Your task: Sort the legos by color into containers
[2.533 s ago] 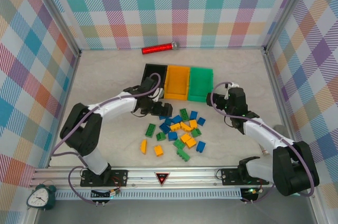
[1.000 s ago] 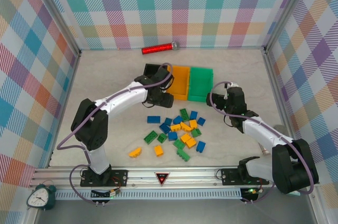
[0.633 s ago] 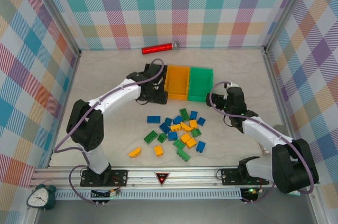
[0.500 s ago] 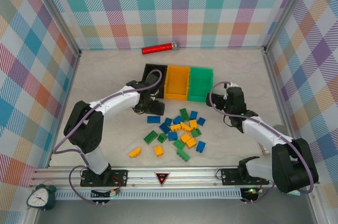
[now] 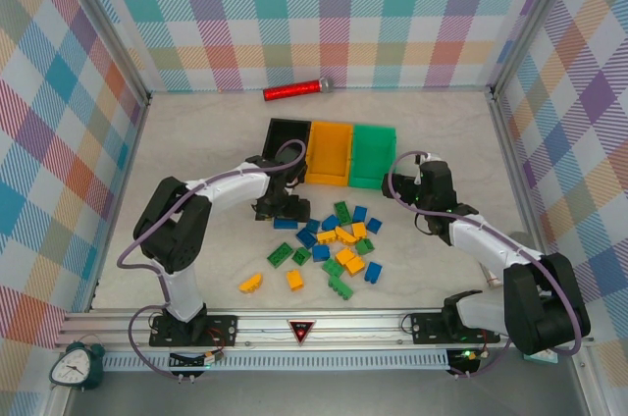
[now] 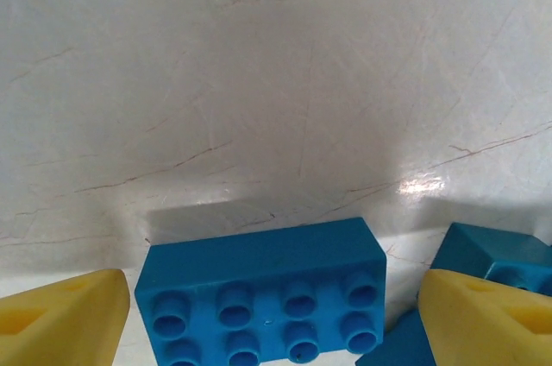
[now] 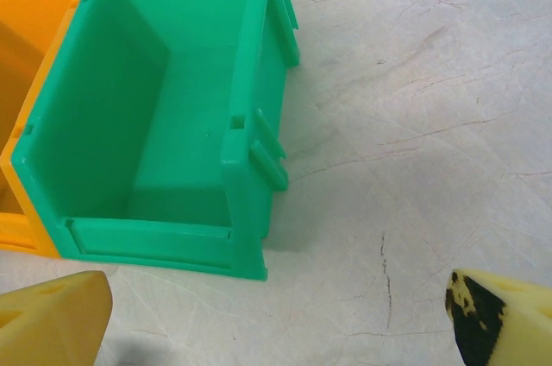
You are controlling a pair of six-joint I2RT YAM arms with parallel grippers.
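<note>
- A lone yellow-orange studded plastic brick (image 5: 251, 284) lies on the pale marbled table (image 5: 196, 141). It is the furthest left of the bricks, apart from the main cluster.
- The left tool (image 5: 283, 210) is down at the table in front of the black bin, at the cluster's left edge. Its yellow fingertips (image 6: 60, 321) stand wide apart and grip nothing.
- A blue two-by-four studded plastic brick (image 6: 263, 271) lies flat, studs up, between those fingertips. A sliver of bare table shows on either side of it. A second blue brick (image 6: 492, 249) sits close by, next to the right fingertip.
- The black open-topped rectangular plastic bin (image 5: 285, 130) is the leftmost in a row of three bins and touches its neighbour.
- A red cylinder with a silver tip (image 5: 294, 91) lies behind the bins, near the back wall.
- The orange-yellow open-topped rectangular plastic bin (image 5: 329, 151) takes the middle of the row.
- The main cluster of blue, green and yellow-orange studded plastic bricks (image 5: 339, 244) is scattered on the table in front of the bins, between the two arms.
- The green open-topped rectangular plastic bin (image 7: 250, 81) ends the row on the right, pressed against the orange-yellow one.
- The right tool (image 5: 402, 183) is just beside the front right corner of the green bin. In its wrist view the yellow fingertips (image 7: 52, 314) are spread as wide as the frame. Only bare table lies between them, so it holds nothing.
</note>
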